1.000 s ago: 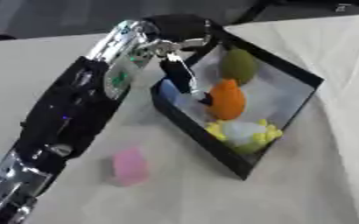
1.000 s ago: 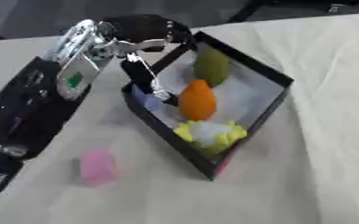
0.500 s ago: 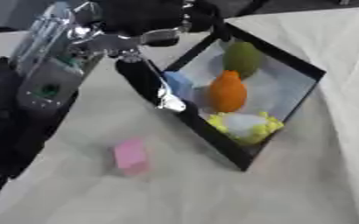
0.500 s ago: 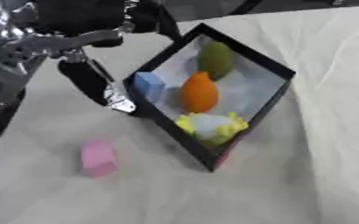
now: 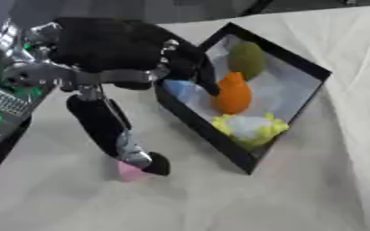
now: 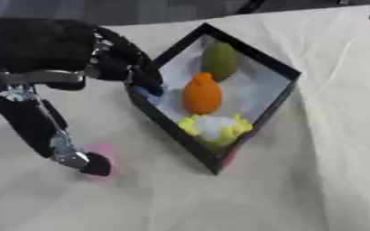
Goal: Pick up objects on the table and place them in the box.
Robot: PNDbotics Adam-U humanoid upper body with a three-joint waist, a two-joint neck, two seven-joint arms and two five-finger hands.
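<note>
Across the cream table (image 5: 322,198) I see my left hand (image 5: 121,58) filling the upper left, black and bulky, its fingers spread apart, clasping nothing. One long digit (image 5: 101,126) reaches down until its tip sits over a small pink object (image 5: 129,171); I can't tell whether it actually touches. That pink piece lies on the cloth, left of the black box (image 5: 219,140) and just outside its near wall. Other fingertips (image 6: 145,79) hang at the box's left rim. Inside the box I make out a green piece (image 6: 218,58) at the far end, an orange one (image 6: 201,94) in the middle, a yellow-and-white one (image 6: 213,128) nearest, and something blue (image 5: 180,89) by the left wall.
</note>
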